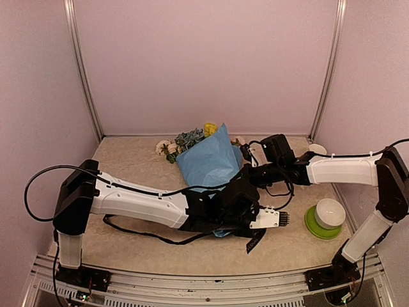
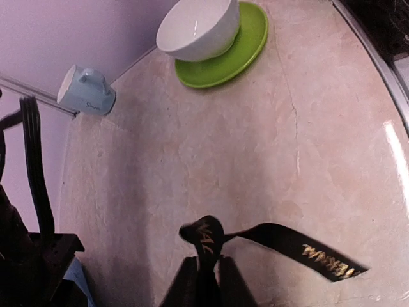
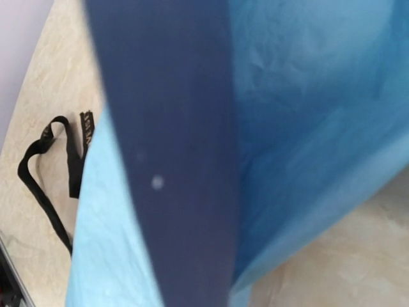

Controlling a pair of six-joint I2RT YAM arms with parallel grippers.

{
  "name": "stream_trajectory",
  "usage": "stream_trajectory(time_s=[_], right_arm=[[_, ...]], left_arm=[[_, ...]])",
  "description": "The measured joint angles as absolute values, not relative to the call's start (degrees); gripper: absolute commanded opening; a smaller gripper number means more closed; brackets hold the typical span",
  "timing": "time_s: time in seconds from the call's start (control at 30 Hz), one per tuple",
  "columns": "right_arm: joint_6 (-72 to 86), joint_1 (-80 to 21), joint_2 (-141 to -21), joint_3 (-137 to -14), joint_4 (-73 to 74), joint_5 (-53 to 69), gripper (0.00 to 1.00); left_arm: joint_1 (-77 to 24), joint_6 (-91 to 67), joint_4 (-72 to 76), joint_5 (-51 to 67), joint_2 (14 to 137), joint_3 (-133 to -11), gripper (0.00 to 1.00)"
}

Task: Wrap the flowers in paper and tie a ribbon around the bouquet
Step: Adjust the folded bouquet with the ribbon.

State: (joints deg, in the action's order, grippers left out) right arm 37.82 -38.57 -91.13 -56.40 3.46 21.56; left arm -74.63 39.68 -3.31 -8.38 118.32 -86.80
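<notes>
Looking from above, the bouquet (image 1: 208, 160) lies mid-table with its flowers (image 1: 185, 141) toward the far edge. The left arm stretches from the near-left corner and the right arm reaches in from the right edge, both meeting at its narrow end. The left wrist view shows the left gripper (image 2: 204, 275) pinched on the ribbon (image 2: 307, 251), whose lettered tail hangs below it. The right gripper (image 1: 248, 171) is closed beside the paper (image 3: 307, 128); whether it grips the sheet cannot be told.
</notes>
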Motion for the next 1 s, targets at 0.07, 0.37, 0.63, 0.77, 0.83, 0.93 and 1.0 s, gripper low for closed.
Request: stream_trajectory(time_s=[0.07, 0.37, 0.63, 0.77, 0.83, 0.93, 1.0], right_arm=[[37.7, -38.6, -90.6, -56.4, 3.6, 21.5, 0.00], [36.9, -38.6, -90.0, -56.4, 3.9, 20.8, 0.00], [37.0, -39.0, -90.0, -56.4, 4.0, 20.8, 0.00], [37.5, -41.4, -90.0, -56.4, 4.0, 20.7, 0.00], [38.0, -43.4, -90.0, -56.2, 3.7, 20.8, 0.00], [39.3, -46.5, -90.0, -55.0, 2.8, 21.0, 0.00], [40.4, -48.4, -90.0, -53.6, 1.8, 20.9, 0.00]], left_arm=[[-76.0, 39.9, -1.7, -9.5, 118.3, -86.8, 0.82], [-78.8, 38.0, -6.2, -1.8, 113.3, -84.0, 0.99], [-76.9, 27.9, -7.2, 4.6, 97.9, -78.8, 0.82], [-69.7, 14.5, -7.7, 1.4, 89.3, -73.4, 0.64], [-64.2, 6.2, -9.1, -2.0, 86.0, -70.2, 0.60], [-55.9, -4.5, -11.9, -5.8, 82.6, -64.1, 0.59], [-50.9, -9.5, -14.7, -7.5, 81.7, -60.1, 0.65]])
